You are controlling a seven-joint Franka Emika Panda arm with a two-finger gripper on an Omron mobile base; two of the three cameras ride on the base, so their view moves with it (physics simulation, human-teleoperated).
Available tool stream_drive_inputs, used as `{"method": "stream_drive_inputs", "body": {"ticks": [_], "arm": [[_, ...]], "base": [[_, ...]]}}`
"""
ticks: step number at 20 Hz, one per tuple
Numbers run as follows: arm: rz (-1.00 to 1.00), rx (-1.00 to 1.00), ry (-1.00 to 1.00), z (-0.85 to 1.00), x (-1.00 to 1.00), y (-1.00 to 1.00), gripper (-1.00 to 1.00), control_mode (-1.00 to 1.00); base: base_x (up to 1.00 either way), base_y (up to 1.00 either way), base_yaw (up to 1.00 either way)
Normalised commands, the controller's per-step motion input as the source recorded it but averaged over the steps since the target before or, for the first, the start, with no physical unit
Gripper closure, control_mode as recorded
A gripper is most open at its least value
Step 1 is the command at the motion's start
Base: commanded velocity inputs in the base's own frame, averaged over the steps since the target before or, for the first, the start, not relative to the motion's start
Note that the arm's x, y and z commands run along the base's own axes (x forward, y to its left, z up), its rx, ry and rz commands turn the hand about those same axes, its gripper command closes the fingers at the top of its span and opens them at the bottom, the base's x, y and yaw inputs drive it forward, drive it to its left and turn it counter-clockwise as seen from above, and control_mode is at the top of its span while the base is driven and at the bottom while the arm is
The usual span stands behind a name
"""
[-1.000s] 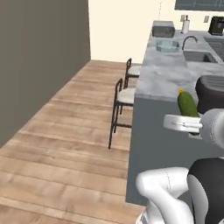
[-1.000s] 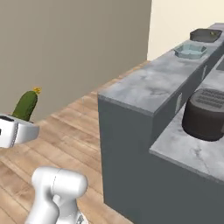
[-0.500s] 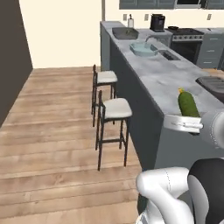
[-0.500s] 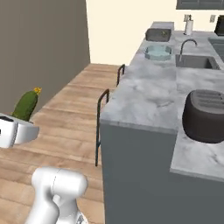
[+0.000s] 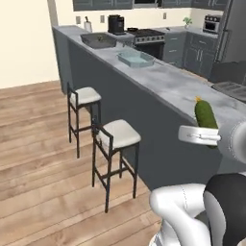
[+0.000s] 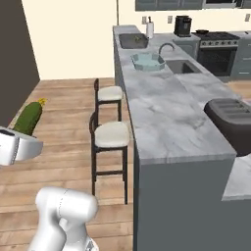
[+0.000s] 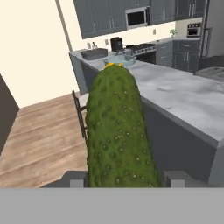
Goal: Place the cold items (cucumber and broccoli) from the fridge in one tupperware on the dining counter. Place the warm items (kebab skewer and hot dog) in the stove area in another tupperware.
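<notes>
The bumpy dark-green cucumber [image 7: 118,131] stands tall in the hand view, its skin covered in small pale warts and a tiny yellow flower stub at its upper end, and the gripper [image 7: 120,177] is clamped on it, with 2 dark fingertips [image 7: 76,178] showing on either side of its base. In the left base view the cucumber [image 5: 205,115] sticks up from the white hand, in the air just in front of the long grey marbled dining counter [image 5: 178,86]; in the right base view the cucumber [image 6: 28,118] leans a little, over the wooden floor and well apart from the counter [image 6: 166,117]. Far along the counter sits a pale blue clear tupperware tub [image 6: 148,62], and a second, darker tub [image 6: 132,40] lies beyond it. 2 black-legged stools with cream seats [image 5: 116,134] stand at the counter's side. The cucumber's lower end is hidden between the fingers, what the tubs contain is too small to make out, and the dark rounded appliance [image 6: 233,122] is cut off at the right edge.
</notes>
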Motion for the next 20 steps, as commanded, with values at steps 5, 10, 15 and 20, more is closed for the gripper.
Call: {"method": "stream_drive_inputs", "body": {"ticks": [5, 10, 15, 20], "arm": [[0.0, 0.0, 0.0, 0.0, 0.0, 0.0, 1.0, 1.0], [0.0, 0.0, 0.0, 0.0, 0.0, 0.0, 1.0, 1.0], [0.0, 0.0, 0.0, 0.0, 0.0, 0.0, 1.0, 1.0], [0.0, 0.0, 0.0, 0.0, 0.0, 0.0, 1.0, 1.0]], "base": [[0.73, 1.0, -0.3], [0.47, 1.0, -0.13], [0.63, 1.0, -0.25], [0.74, 1.0, -0.37]]}}
